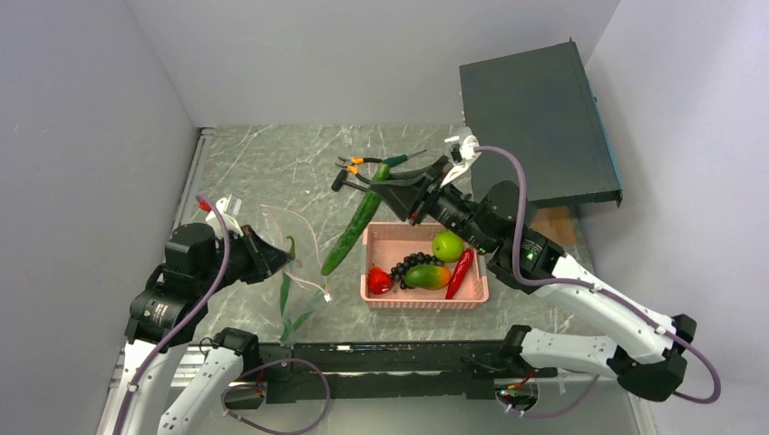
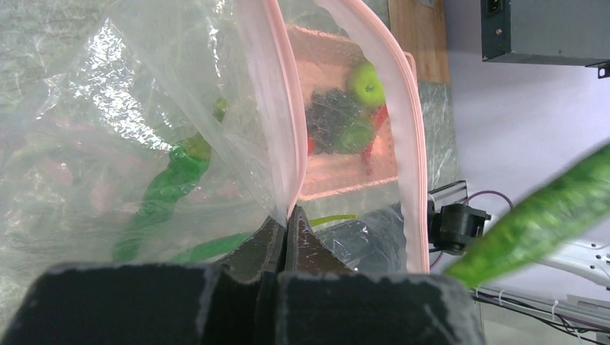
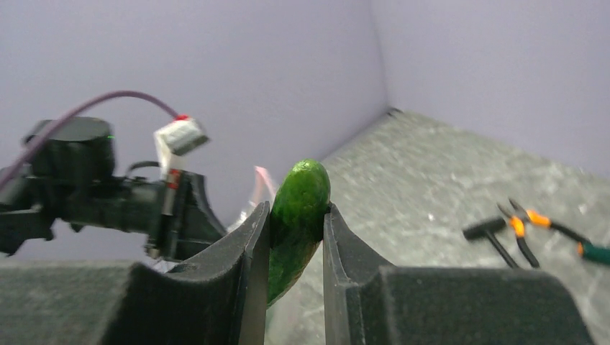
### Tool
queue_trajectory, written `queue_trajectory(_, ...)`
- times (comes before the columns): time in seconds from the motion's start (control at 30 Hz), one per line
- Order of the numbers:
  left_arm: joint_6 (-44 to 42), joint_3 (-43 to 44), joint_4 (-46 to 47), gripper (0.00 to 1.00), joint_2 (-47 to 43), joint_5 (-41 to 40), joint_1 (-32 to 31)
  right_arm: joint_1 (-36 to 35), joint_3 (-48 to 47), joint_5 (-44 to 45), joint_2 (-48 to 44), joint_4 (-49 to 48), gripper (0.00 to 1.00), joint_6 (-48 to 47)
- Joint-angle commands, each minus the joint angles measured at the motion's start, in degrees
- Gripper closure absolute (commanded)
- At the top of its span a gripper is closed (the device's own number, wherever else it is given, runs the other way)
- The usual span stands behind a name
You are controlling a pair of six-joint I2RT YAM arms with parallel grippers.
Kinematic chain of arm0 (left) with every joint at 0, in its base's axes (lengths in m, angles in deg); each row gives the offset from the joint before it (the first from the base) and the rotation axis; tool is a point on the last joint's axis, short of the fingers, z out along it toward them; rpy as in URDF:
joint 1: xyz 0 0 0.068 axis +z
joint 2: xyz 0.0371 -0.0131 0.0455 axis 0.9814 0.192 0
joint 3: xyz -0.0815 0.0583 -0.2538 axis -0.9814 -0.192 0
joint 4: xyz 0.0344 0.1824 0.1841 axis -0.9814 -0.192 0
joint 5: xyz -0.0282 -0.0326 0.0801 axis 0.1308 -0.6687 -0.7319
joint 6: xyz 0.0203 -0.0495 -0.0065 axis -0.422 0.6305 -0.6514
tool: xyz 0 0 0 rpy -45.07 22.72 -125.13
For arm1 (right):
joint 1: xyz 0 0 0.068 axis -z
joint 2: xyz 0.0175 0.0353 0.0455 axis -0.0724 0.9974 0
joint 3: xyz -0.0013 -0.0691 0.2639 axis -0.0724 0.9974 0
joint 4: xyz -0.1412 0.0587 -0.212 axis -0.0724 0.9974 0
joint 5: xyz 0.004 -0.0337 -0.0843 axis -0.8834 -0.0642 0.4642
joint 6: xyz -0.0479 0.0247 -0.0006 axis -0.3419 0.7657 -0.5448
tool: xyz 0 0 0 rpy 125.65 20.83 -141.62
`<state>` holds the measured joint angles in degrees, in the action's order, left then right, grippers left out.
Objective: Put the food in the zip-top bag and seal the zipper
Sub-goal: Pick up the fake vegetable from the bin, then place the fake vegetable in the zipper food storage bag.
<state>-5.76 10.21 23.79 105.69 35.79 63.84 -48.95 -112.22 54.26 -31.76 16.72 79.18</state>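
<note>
Pinching the zipper in the tightly closed left tool, holding the zip-top bag agape at 9 o'clock from the pink basket. Clamping a long cucumber in the right tool, slanted above the bench at 10 o'clock of the basket. Lying inside: apple, mango, grapes, chilli.

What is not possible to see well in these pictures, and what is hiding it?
- Top view: the right gripper covers part of the cucumber near its far end.
- Left wrist view: the wrinkled zip-top bag blurs the fruit in the pink basket and the green peppers inside the bag.
- Right wrist view: the fingers hide the cucumber's lower part; the picture's edge cuts off one tool.
</note>
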Motion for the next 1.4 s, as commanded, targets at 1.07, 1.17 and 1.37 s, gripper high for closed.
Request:
queue_trajectory(1.07, 0.84, 3.17, -0.27, 1.00, -1.53, 0.21, -0.29, -27.95, -18.62, 23.18, 24.44, -0.50, 0.48, -30.11)
queue_trajectory(1.17, 1.08, 2.80, -0.23, 1.00, -2.06, -0.73, -0.21, -27.92, -19.67, 23.75, 25.53, 0.64, 0.32, -28.46)
queue_trajectory(1.37, 0.06, 3.35, -1.12, 1.00, -1.56, -0.89, -0.27, -27.90, -21.33, 26.92, 25.34, 3.00, 0.26, -28.04)
